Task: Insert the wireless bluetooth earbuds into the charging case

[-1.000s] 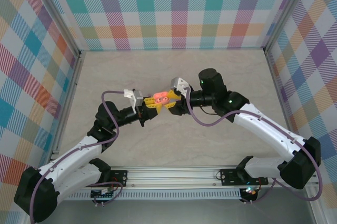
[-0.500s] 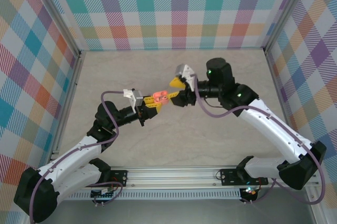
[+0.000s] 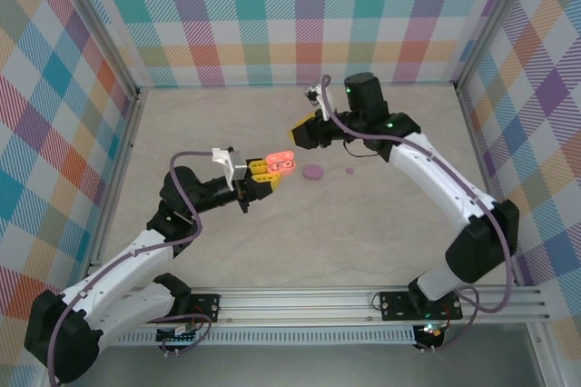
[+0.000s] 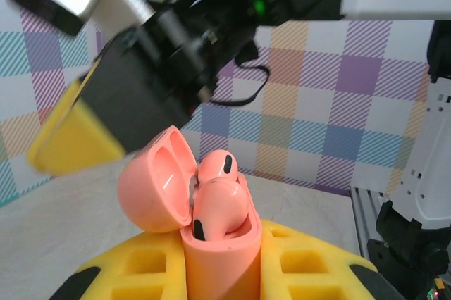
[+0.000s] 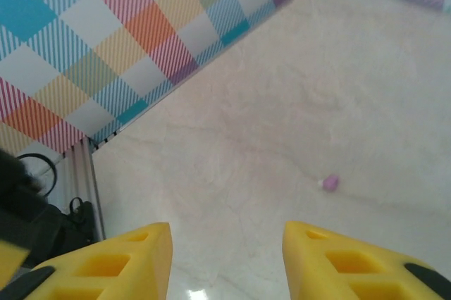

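My left gripper (image 3: 265, 173) is shut on the salmon-orange charging case (image 3: 279, 163) and holds it above the table. The case (image 4: 222, 261) stands upright between the yellow fingers with its lid (image 4: 156, 182) swung open. Two salmon-orange earbuds (image 4: 217, 207) sit in it, one (image 4: 220, 166) behind the other. My right gripper (image 3: 305, 127) hangs open and empty, up and to the far right of the case; one of its yellow fingertips (image 4: 70, 146) shows blurred in the left wrist view. The right wrist view, past the right gripper (image 5: 227, 261), shows a lilac earbud (image 5: 330, 183) lying on the table.
A lilac-purple case (image 3: 314, 172) lies on the table just right of the held case, with a small lilac earbud (image 3: 349, 169) further right. Plaid walls (image 3: 300, 24) close in the table on three sides.
My right gripper has drawn back from the orange case, up and toward the far wall. That uncovered the purple case and a lilac earbud on the table. The left gripper has barely moved.
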Controlling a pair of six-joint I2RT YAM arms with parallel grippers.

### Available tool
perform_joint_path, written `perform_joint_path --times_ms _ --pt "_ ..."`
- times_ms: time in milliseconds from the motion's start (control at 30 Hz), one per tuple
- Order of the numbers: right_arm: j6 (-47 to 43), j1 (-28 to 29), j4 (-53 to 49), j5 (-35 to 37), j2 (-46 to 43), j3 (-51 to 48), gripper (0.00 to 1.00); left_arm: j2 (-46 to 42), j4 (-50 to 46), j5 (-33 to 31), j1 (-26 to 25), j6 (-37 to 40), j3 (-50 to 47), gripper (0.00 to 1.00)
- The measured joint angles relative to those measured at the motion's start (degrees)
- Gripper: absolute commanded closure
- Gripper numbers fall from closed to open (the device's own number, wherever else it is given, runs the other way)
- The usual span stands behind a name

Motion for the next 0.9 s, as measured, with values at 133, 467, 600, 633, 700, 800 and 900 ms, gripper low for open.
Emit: perform_joint_path --times_ms 133,467,600,633,700,800,900 --pt "3.7 0.4 -0.7 -2.7 3.2 0.3 0.57 0.5 -1.1 0.6 0.0 1.3 0.8 1.00" --pt "5.7 2.3 1.1 -11.4 2.2 -0.3 0.61 1.3 -3.0 -0.4 0.0 2.4 0.8 1.00" --pt "5.7 2.3 1.3 -12.3 -0.1 -2.9 0.61 1.5 -2.8 -0.5 0.0 2.5 0.8 1.00" --pt "5.7 2.1 1.3 -12.3 -0.7 -3.5 0.60 1.8 -2.8 -0.6 0.0 2.5 0.9 1.00" --pt "5.6 2.1 1.4 -12.3 -1.3 -3.8 0.60 2.3 -3.1 -0.4 -0.1 2.5 0.9 1.00" --pt "5.0 2.3 1.3 -12.5 -2.7 -4.1 0.59 3.1 -3.0 -1.4 -0.2 2.4 0.9 1.00" --pt "4.1 2.3 1.3 -12.5 -4.3 -4.4 0.59 3.4 -3.0 -2.3 -0.2 1.9 0.9 1.00"
